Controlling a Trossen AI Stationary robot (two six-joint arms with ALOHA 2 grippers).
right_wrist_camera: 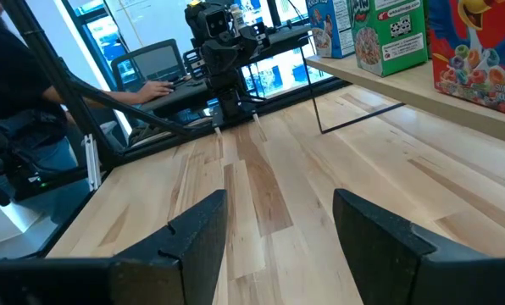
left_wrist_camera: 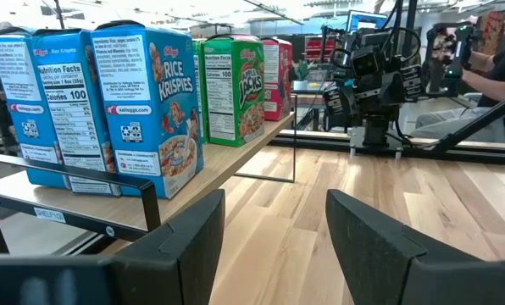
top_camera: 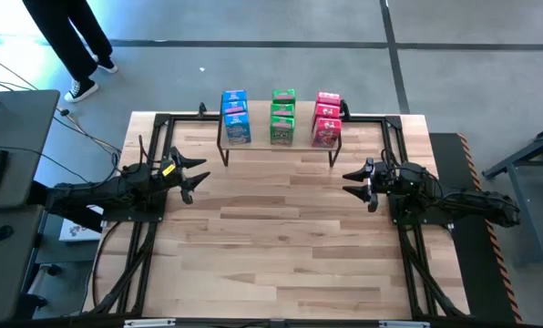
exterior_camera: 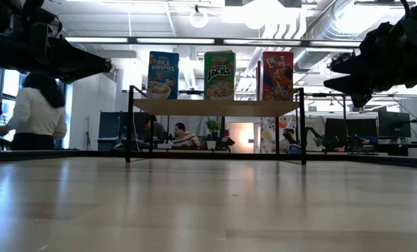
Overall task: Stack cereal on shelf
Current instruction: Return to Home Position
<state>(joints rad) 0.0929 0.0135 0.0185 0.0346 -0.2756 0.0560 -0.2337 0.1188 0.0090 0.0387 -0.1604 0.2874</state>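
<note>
Left claw (top_camera: 197,180), right claw (top_camera: 350,182) released, well apart over table (top_camera: 281,241); cereal (top_camera: 282,117) on shelf (exterior_camera: 215,107) at far edge.

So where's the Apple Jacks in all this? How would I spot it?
Start at the wooden table; along its back edge stands a low shelf with a pale wooden top on black legs. Of the three rows standing on it, the Apple Jacks boxes are the middle one: the green ones, between the blue Rice Krispies and the red Froot Loops.
</note>
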